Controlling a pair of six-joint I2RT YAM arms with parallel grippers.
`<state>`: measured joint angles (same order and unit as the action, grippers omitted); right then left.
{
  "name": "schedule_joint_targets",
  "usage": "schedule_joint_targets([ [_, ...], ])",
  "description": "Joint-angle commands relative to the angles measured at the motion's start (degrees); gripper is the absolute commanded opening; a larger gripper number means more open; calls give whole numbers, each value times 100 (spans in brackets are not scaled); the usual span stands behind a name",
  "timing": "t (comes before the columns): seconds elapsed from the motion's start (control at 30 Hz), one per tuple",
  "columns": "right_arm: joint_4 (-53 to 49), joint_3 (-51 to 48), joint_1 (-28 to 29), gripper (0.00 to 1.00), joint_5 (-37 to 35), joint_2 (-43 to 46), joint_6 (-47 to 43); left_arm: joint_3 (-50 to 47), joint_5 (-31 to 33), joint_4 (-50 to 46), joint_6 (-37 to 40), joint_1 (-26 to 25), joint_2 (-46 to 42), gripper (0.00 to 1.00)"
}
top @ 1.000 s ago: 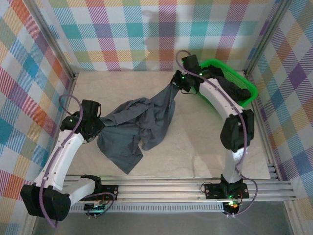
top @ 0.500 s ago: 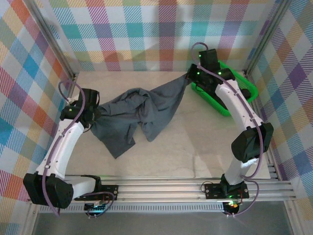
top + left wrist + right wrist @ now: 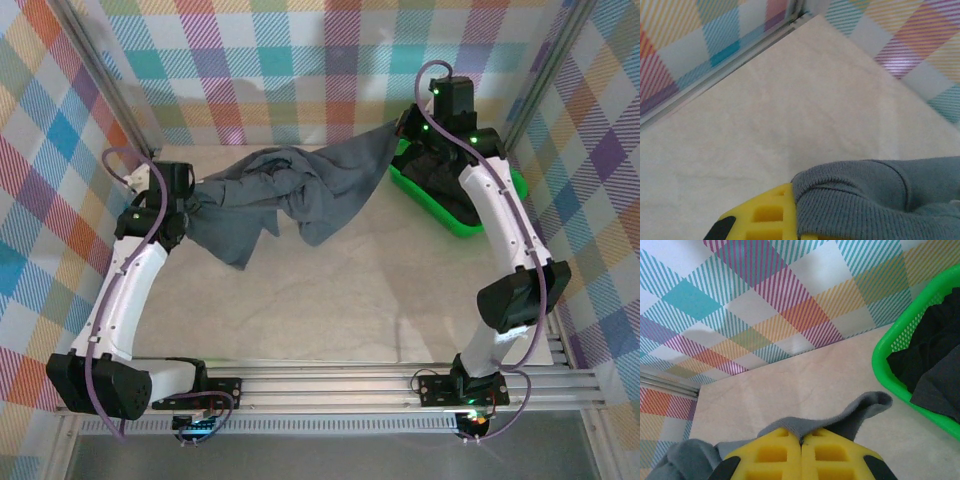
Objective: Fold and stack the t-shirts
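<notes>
blue-grey t-shirt point(image 3: 320, 195): soft matt cloth w/ ribbed hem. basket point(image 3: 452, 224): smooth green plastic. fingers point(image 3: 825, 437): matt yellow plastic.

**Colour and Pattern Reference**

T-shirt point(image 3: 300, 195): plain slate blue-grey, ribbed edge.
Dark t-shirts point(image 3: 932, 360): black to charcoal, plain.
Basket point(image 3: 452, 224): bright green.
Bench point(image 3: 340, 300): pale cream, faintly marbled.
Walls point(image 3: 250, 70): pastel plaid of teal, pink, orange, purple and yellow.
Jaws: yellow, black at the base.
Arms point(image 3: 128, 295): white shells, black joints.
</notes>
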<state>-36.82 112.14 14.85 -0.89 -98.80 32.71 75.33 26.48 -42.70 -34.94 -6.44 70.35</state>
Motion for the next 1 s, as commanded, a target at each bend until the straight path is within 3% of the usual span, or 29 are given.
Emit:
schedule_joint_targets([
  [0.0, -16, -156, -70, 0, 125, 364, 320, 349, -60, 185, -205, 103, -93, 0],
  [0.4, 193, -2484, -61, 0, -29, 2723, 627, 186, 213, -169, -517, 103, -1208, 0],
  [0.5, -102, -2739, -70, 0, -136, 2704, 816, 205, 118, -314, -537, 108, -1002, 0],
  [0.63, -599, -2607, -148, 0, 155, 1684, 926, 488, -178, -748, -506, 151, 50, 0],
  [0.67, -640, -2591, -164, 2, 339, 1339, 960, 549, -242, -865, -511, 168, 386, 0],
  [0.8, -753, -2634, -144, 41, 672, 354, 963, 453, -755, -835, -264, 281, 1536, 0],
  [0.97, -483, -2794, 639, 52, 416, 274, -109, 4, -1289, -515, 23, 362, 2277, 0],
])
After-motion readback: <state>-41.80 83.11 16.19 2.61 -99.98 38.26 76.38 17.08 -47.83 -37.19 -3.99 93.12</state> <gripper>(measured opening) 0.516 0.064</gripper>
